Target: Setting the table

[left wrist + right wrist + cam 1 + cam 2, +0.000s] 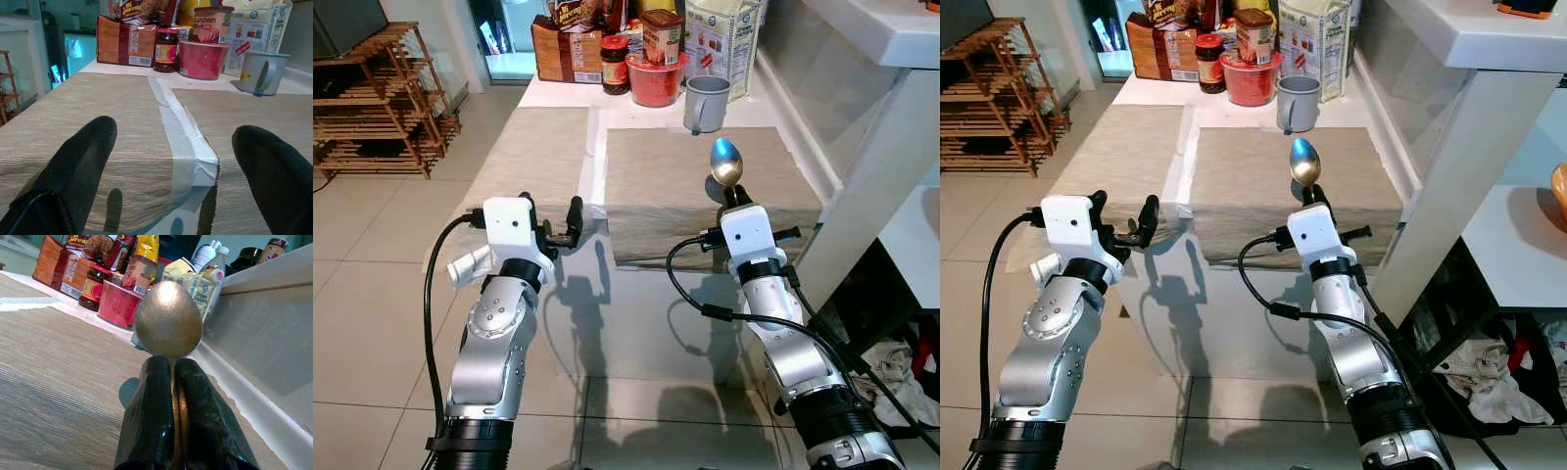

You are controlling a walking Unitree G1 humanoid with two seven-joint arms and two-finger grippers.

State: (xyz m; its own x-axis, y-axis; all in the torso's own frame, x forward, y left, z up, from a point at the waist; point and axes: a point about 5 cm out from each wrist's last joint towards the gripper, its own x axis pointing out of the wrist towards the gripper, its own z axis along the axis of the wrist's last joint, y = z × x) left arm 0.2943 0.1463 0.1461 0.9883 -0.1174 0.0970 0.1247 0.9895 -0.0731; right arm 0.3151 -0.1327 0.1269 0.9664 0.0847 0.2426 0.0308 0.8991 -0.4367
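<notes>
From the head views, the right gripper [736, 192] clamps a shiny metal spoon [725, 163] bowl-up over the woven tan mat [685, 171], best lowered flat beside the grey mug [707, 102]; the left wrist view shows the left gripper [171, 161] spread empty.
</notes>
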